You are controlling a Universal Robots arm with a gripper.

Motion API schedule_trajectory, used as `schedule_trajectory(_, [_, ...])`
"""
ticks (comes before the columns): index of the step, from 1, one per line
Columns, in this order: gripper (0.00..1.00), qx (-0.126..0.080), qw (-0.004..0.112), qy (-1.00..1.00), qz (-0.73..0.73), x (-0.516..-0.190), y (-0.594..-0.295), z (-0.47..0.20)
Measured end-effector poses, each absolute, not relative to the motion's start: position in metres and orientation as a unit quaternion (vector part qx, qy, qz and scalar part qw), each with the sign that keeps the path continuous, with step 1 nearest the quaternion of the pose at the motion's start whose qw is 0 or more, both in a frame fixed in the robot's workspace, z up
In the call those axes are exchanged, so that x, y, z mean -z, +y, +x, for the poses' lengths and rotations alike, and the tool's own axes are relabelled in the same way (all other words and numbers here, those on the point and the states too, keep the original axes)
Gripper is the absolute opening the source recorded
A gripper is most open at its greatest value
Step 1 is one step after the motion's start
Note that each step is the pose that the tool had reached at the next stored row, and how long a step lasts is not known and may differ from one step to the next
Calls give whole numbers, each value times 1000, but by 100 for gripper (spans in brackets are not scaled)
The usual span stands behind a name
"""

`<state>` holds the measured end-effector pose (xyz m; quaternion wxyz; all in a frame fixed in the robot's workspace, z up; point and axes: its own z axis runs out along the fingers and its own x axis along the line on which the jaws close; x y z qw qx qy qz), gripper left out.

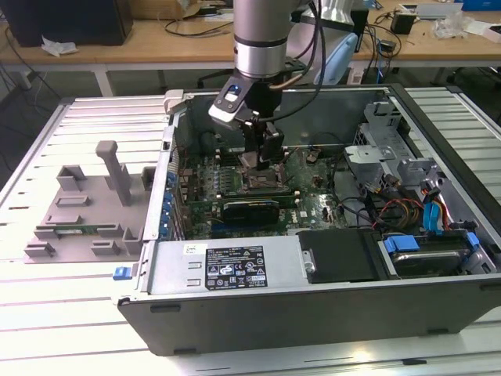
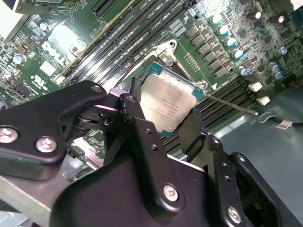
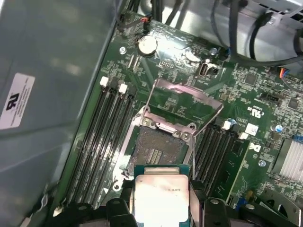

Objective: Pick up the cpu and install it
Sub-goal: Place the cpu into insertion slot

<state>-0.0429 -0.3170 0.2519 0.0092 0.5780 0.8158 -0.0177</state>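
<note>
My gripper (image 1: 262, 160) hangs inside the open computer case, shut on the cpu (image 2: 168, 106), a flat silver-topped square chip with a thin teal-green rim. In both wrist views the black fingers (image 2: 137, 113) press on two opposite edges of the chip. The cpu (image 3: 161, 196) is held just above the motherboard. It sits a little to one side of the open socket (image 3: 158, 151), whose dark contact field is bare. The socket's metal load plate (image 3: 187, 97) is swung up and back. In the exterior view the socket (image 1: 262, 184) lies right under the gripper.
Black memory slots (image 3: 106, 137) flank the socket on both sides. The case wall (image 3: 42, 71) stands close beside the board. Cables and a drive cage (image 1: 407, 180) fill the exterior view's right part of the case. A grey fixture (image 1: 90, 207) lies on the table outside.
</note>
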Motion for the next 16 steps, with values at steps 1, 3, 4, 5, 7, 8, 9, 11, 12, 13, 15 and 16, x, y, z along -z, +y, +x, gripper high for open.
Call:
schedule_trajectory(1, [55, 16, 12, 813, 582, -252, -317, -43])
schedule_trajectory(3, [55, 12, 18, 808, 588, -252, -317, -43])
schedule_trajectory(4, [55, 9, 21, 805, 592, -252, -317, -43])
schedule_trajectory(5, [55, 7, 25, 802, 596, -252, -317, -43])
schedule_trajectory(7, [55, 5, 27, 789, 613, -251, -317, -43])
schedule_trajectory(8, [55, 6, 27, 782, 622, -251, -317, -43])
schedule_trajectory(9, [55, 6, 27, 777, 629, -250, -317, -43])
schedule_trajectory(11, [55, 7, 27, 755, 655, -249, -317, -43])
schedule_trajectory(12, [55, 7, 27, 749, 661, -249, -317, -43])
schedule_trajectory(13, [55, 7, 27, 744, 668, -249, -317, -43])
schedule_trajectory(15, [55, 8, 27, 723, 690, -247, -317, -43])
schedule_trajectory(16, [55, 8, 26, 717, 696, -247, -317, -43])
